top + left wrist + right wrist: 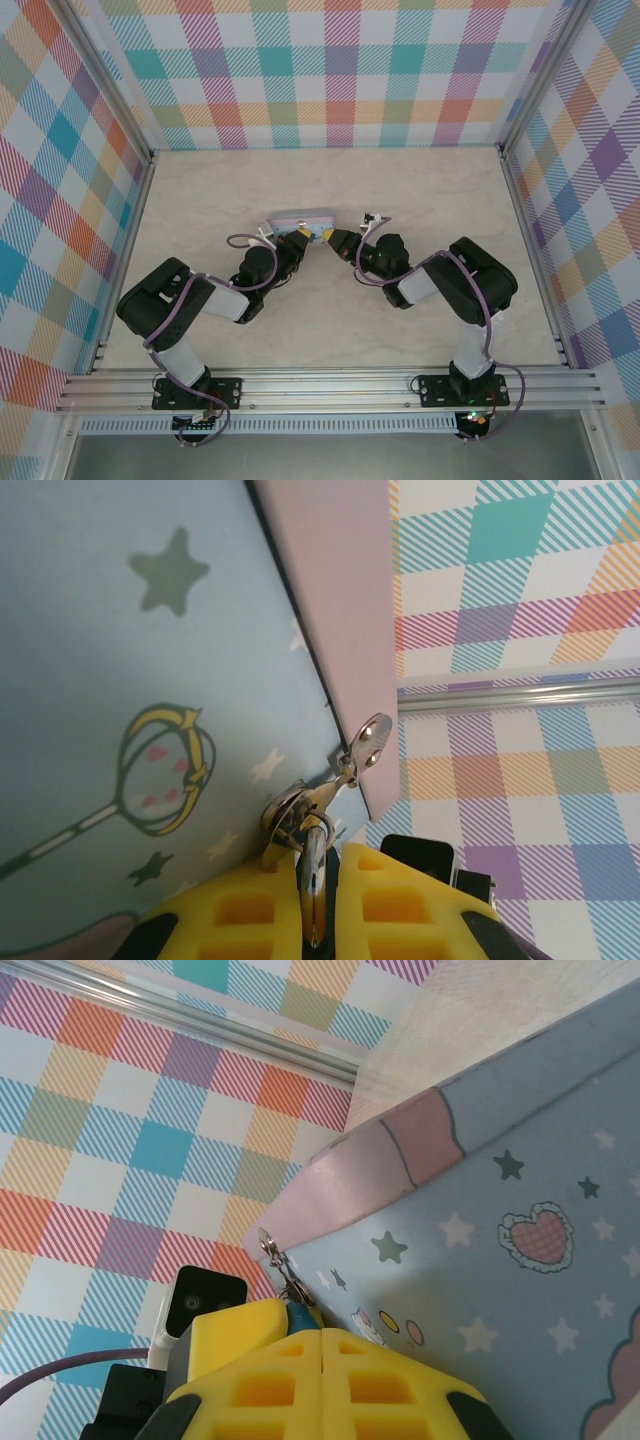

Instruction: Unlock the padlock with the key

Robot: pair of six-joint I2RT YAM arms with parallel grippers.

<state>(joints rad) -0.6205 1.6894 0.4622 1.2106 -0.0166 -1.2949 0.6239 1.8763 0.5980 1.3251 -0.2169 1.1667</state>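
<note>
The two arms meet in the middle of the bench [450, 200], at the near side of a pale blue tin box [297, 217] with stars on it. In the top view the left gripper [298, 243] and the right gripper [335, 238] point at each other, very close together.

In the left wrist view, the left gripper [318, 865] sits at the bottom middle. Its yellow fingers are pressed on a thin shiny strip of metal. I think this is the padlock's loop. Just above the tip is a small silver ring [288, 815]. It hangs from the shiny clasp [365, 742] on the edge of the tin box. The ring may be part of the clasp, but I cannot be sure.

In the right wrist view, the right gripper [318, 1340] is at the bottom, with its fingers squeezed tight together. A tiny bit of blue peeks out at the top of them, just under the clasp. I think that is the padlock [297, 1314], held in the left gripper's fingers. Most of it is hidden.

The job now looks like getting the key into the keyhole. I cannot see the keyhole, so lining up is the hard part. The left gripper should hold the padlock very steady and not let it swing on the clasp. The right gripper should move slowly and keep the key straight, pointing at the bottom of the blue body. Push softly. If it does not go in, back off a little and try again. Only turn the key once it is all the way in. Both things are tiny, so a hard push could make one slip out.
</note>
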